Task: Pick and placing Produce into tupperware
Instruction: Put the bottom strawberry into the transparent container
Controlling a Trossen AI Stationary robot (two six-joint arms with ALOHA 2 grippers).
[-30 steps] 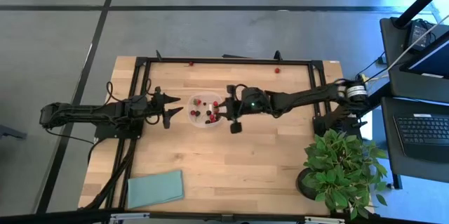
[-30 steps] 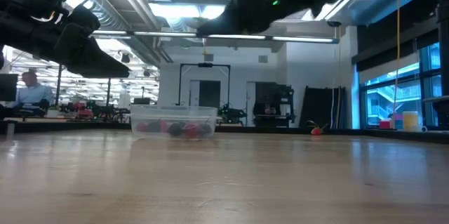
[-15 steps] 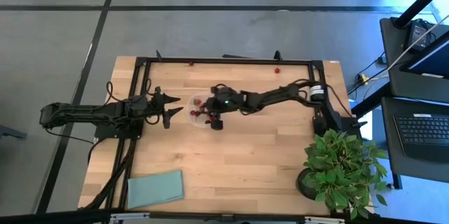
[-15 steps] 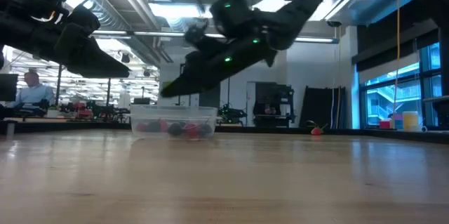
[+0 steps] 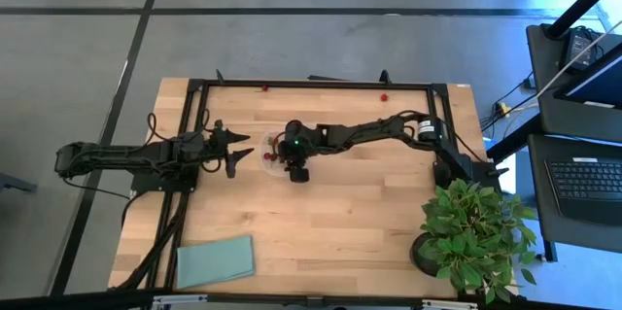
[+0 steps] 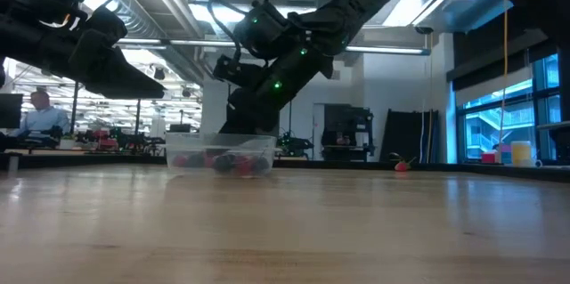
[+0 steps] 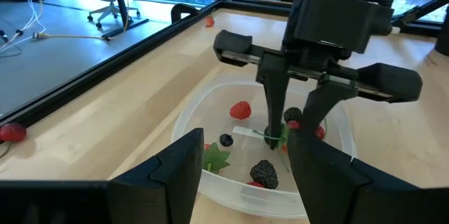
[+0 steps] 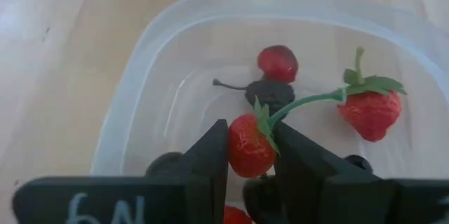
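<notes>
The clear tupperware (image 5: 262, 166) stands mid-table; its wall (image 6: 183, 146) shows several red and dark berries inside. My right gripper (image 5: 289, 156) reaches down into it (image 7: 286, 134), shut on a red strawberry (image 8: 249, 147). Loose in the container lie a red berry (image 8: 278, 62), a dark one (image 8: 270, 94) and a green-topped strawberry (image 8: 368, 112). My left gripper (image 5: 238, 150) hovers open just left of the container, its fingers (image 7: 186, 171) short of the rim (image 7: 189, 112). My right gripper pinches the red strawberry's body (image 8: 245, 155) between its two fingers (image 8: 210, 154), coming from above and slanting down from the table's right. A green stem (image 8: 309, 101) arches from its top toward the other strawberry. The berry sits inside the container walls; whether it touches the floor I cannot tell.
Stray red berries lie along the table's far edge (image 5: 264, 87) (image 5: 384, 97), and one shows beside the frame rail (image 7: 12, 131). A teal cloth (image 5: 216, 259) lies at the near left corner and a potted plant (image 5: 476, 232) at the near right. A person sits far off (image 6: 37, 110).
My right gripper has swung toward the table's left from beside the container to over it, tipped its fingers downward and come down into the tupperware, carrying the strawberry. The left arm and the container have kept still.
</notes>
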